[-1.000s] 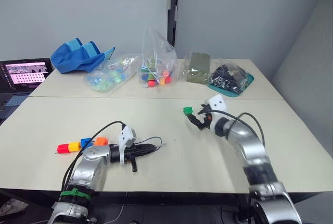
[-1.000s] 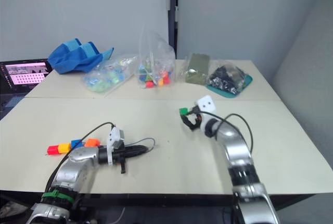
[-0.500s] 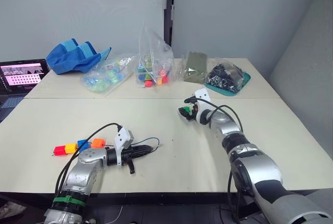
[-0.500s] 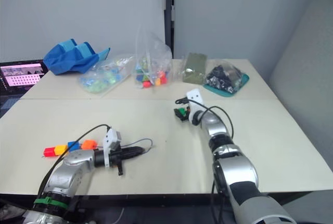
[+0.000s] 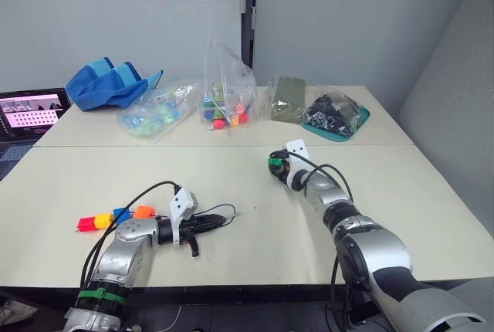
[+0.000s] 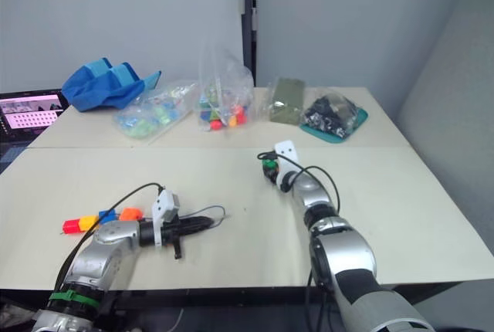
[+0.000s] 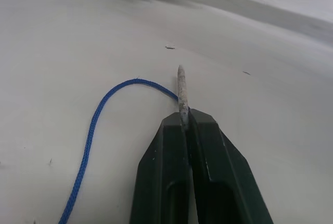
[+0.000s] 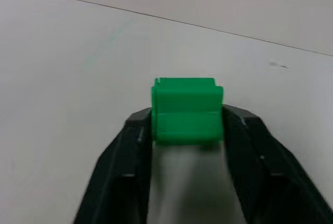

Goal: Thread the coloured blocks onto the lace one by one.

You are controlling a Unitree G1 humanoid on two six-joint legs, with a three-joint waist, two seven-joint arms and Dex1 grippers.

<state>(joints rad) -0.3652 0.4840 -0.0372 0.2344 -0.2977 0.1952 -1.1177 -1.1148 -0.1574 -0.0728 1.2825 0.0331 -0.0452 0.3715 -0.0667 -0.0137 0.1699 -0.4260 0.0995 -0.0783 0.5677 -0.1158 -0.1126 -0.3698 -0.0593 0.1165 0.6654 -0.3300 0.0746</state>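
Green block (image 8: 186, 110) clamped between the right gripper (image 5: 275, 168) fingers, just over the table (image 5: 255, 239) near its middle. Stiff pale tip (image 7: 181, 91) of the dark blue lace (image 7: 99, 130) pinched in the closed left gripper (image 7: 187, 130), poking out past the fingertips, cord looping back across the tabletop. Red, yellow, blue and orange blocks (image 5: 116, 216) in a row near the left arm, apparently strung already.

Probably best done so: bring the green block level with the tip, turn its hole square to the lace, keep enough tip free beyond the fingers to pass through, approach slowly, avoid bending the point.

Along the far edge: clear bags (image 5: 185, 104) with mixed colourful pieces inside, a teal tray (image 5: 340, 120) holding dark bits, a blue fabric bag (image 5: 108, 85), contents hidden.
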